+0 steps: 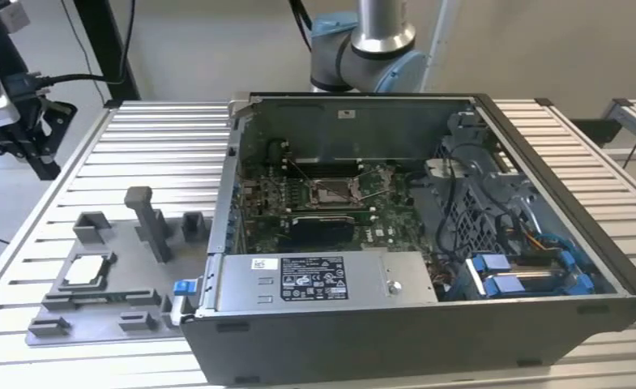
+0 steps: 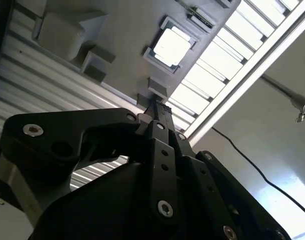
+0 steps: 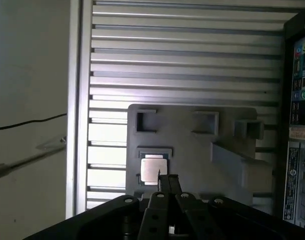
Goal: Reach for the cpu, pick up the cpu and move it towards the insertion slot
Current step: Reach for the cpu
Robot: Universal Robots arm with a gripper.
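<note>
The cpu (image 1: 85,271) is a thin silvery square lying flat in a recess of the grey fixture plate (image 1: 134,279), at the exterior view's left, beside the computer case. Both wrist views look down on it from well above: the cpu (image 3: 154,170) (image 2: 171,46) lies just past the tips of my gripper (image 3: 167,181) (image 2: 160,107). The black fingers meet at a narrow point, shut, with nothing between them and apart from the chip. The insertion slot (image 1: 334,192), a square metal-framed socket on the green board, sits inside the open case.
Grey upright blocks (image 1: 150,223) stand on the fixture plate near the cpu. The open computer case (image 1: 426,324) has tall walls, a labelled silver box (image 1: 312,279) at its front and blue-tabbed cables (image 1: 512,275) to the right. The ribbed table's edge (image 3: 75,125) runs close to the plate.
</note>
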